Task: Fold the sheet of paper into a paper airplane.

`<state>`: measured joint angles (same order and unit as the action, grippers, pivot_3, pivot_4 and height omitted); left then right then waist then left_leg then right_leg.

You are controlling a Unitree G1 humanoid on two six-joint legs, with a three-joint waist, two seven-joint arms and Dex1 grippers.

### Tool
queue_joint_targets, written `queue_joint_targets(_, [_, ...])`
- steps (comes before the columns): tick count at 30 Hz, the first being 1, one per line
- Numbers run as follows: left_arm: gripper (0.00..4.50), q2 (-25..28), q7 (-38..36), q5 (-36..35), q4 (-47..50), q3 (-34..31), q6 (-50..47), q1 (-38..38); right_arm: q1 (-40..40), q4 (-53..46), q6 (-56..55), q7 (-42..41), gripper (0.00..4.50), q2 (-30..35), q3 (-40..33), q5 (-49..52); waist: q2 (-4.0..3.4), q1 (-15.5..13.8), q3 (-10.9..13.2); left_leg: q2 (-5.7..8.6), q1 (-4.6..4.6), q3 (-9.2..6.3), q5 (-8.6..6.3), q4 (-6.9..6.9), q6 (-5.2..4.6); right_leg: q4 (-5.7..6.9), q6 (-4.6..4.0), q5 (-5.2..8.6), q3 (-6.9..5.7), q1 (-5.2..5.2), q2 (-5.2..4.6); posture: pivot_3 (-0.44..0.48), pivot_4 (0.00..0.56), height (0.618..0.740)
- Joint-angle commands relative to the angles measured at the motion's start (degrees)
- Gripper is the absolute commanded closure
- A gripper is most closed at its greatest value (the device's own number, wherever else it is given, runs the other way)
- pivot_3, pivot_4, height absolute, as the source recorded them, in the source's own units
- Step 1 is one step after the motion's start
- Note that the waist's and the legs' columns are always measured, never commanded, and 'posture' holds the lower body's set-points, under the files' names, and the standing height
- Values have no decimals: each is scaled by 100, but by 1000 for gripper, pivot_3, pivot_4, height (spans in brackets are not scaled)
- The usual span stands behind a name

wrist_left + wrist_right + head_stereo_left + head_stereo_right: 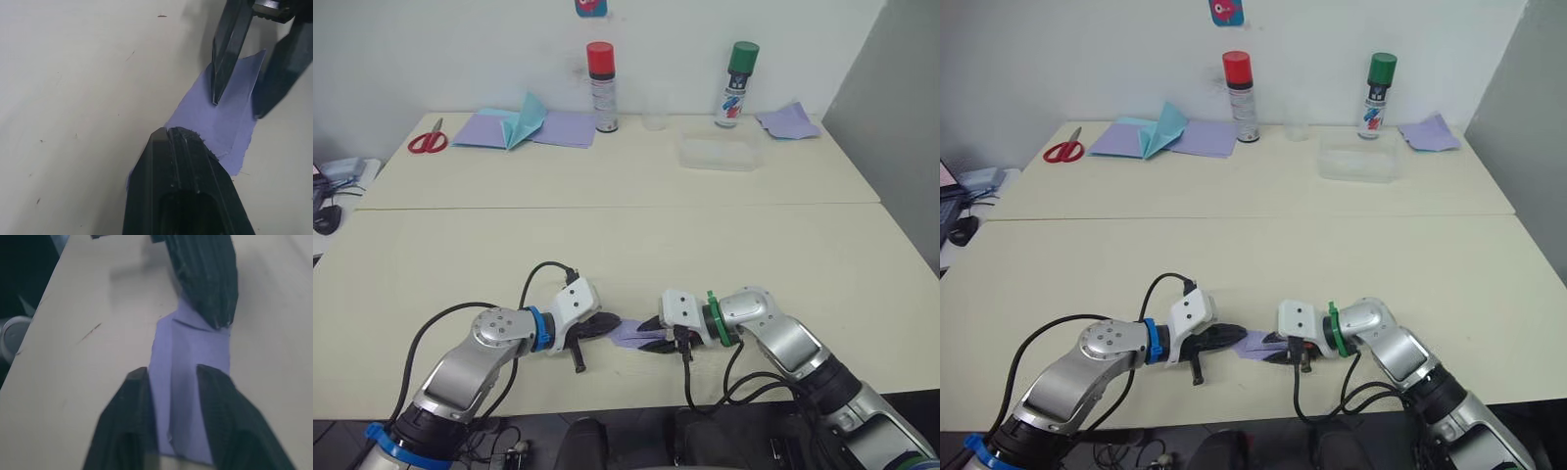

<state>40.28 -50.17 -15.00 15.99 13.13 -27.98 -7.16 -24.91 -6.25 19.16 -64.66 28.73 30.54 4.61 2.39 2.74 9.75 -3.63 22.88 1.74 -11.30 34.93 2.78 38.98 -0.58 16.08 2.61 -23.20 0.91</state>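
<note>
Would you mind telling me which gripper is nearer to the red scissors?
Left. The left gripper is on the scissors' side of the table; the right gripper is beyond it, past the folded paper.

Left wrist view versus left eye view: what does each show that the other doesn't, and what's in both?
Left wrist view alone: up close, the left gripper's fingers pressed together on the paper's near edge, and the right gripper's two fingers spread, one tip down on the paper.

Left eye view alone: the wider table, with red scissors, spare lavender sheets, a teal folded paper, two spray cans, and a clear tray at the far side.

Both: the paper lying between the left gripper and the right gripper, near the table's front edge.
</note>
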Motion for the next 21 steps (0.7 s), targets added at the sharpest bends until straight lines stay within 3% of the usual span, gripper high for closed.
queue_joint_targets(1, [4500, 23, 54, 259, -283, 203, -135, 187, -45, -796, 435, -416, 2224, 389, -327, 456, 1, -12, 0, 0, 0, 0, 0, 0, 0, -1, 0, 0, -1, 0, 0, 0, 150, 740])
queue_joint_targets(4, [4500, 18, 63, 265, -307, 203, -127, 160, -212, -901, 863, -399, 2224, 418, -638, 804, 1, -10, 0, 1, -1, 1, 0, 1, 0, -1, 0, 0, -1, 0, -2, 0, 150, 740])
queue_joint_targets(10, [4500, 47, 54, 260, -351, 190, -101, 132, -451, -134, 1560, 775, 4291, -569, -1116, 968, 8, -2, -8, -5, -7, -7, 1, 1, 0, 3, 4, -3, -4, 2, 2, 0, 150, 740])
queue_joint_targets(11, [4500, 50, 52, 261, -352, 192, -98, 132, -441, -25, 1591, 933, 4401, -701, -1113, 919, 7, -4, -7, -5, -7, -8, 1, 1, 0, 3, 4, -2, -4, 3, 2, 0, 150, 740])
queue_joint_targets(21, [4500, 118, 9, 318, -473, 205, -41, -52, -28, 357, 1271, 1379, 4401, -1100, -503, 403, 5, -33, -6, 3, 5, 4, 0, 1, 0, -1, 6, -4, 1, -1, -1, 0, 150, 740])
